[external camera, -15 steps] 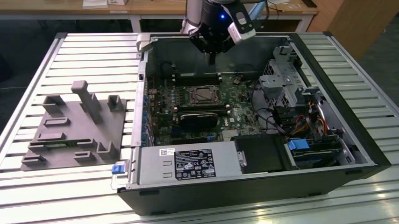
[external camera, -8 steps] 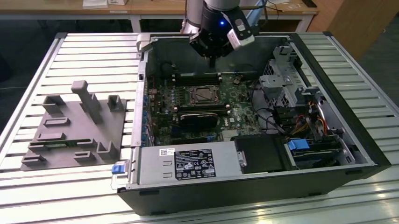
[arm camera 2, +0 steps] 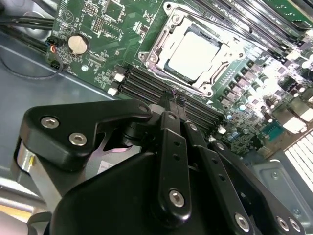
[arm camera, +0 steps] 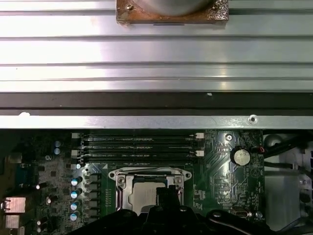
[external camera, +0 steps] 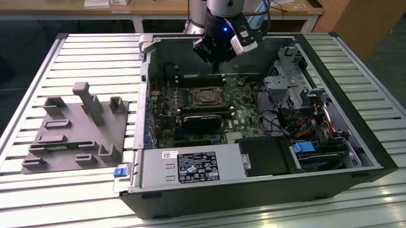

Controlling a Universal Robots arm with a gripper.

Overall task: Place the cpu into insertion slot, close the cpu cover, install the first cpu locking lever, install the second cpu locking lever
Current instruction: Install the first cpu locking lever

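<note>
Now the gripper [arm camera 2: 175,98] hangs over the open computer case [external camera: 355,142], poised above the green motherboard [external camera: 168,109] near the far wall of the chassis. In the second wrist view its two black fingers [arm camera 2: 172,147] are pressed together to a narrow point with nothing between them: pinched closed, carrying nothing. The cpu [arm camera 2: 195,56] is already down in the insertion slot [arm camera 2: 168,22], its pale metal face plain to see, and the cpu cover [arm camera 2: 156,46] lies as a silvery frame around it, seemingly folded flat. From the fingertips the socket sits up at about one o'clock in that view, just past the black memory slots [arm camera 2: 161,88]. In the first wrist view the slot [arm camera: 120,175] shows just ahead of the finger tips. In the exterior view, a grey fixture tray [external camera: 76,128] rests at nine o'clock from the case, on the ribbed table [external camera: 38,57].

By my reading, placing and covering look done, and the work is at the locking levers. Whether either lever is latched, I cannot tell. That move calls for a fine, closed-tip push against thin wire close to the socket rim.
</note>
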